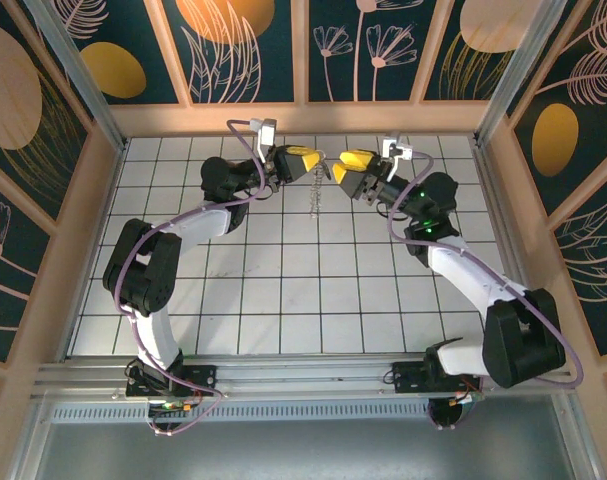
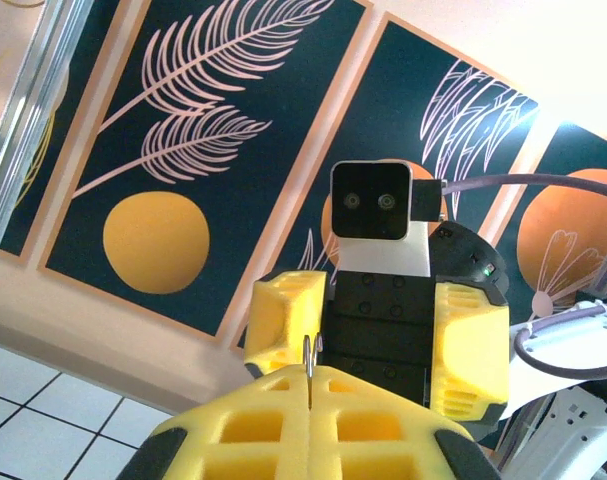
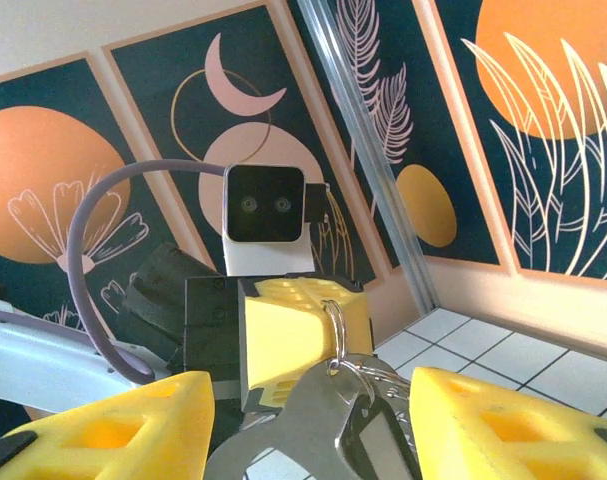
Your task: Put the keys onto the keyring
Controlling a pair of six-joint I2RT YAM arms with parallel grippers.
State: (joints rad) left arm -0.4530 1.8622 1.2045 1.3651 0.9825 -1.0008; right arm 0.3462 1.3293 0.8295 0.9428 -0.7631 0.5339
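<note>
My left gripper (image 2: 309, 378) is shut on the thin metal ring (image 2: 309, 358) of the keyring, held up off the table. In the right wrist view the ring (image 3: 335, 325) sticks out of the left gripper's yellow fingers (image 3: 288, 335). From it hang a flat silvery key (image 3: 303, 430) and a dark-headed one (image 3: 378, 445). My right gripper (image 3: 311, 395) is open, with its fingers either side of these keys. From above, the left gripper (image 1: 316, 164) and the right gripper (image 1: 337, 166) face each other tip to tip, and the bunch (image 1: 317, 197) dangles below them.
The white tiled table (image 1: 283, 280) lies beneath both raised arms. Painted wall panels (image 1: 243, 50) and a metal corner post (image 3: 368, 150) enclose the far side. The right gripper's open fingers (image 2: 470, 345) stand close in front of the left wrist camera.
</note>
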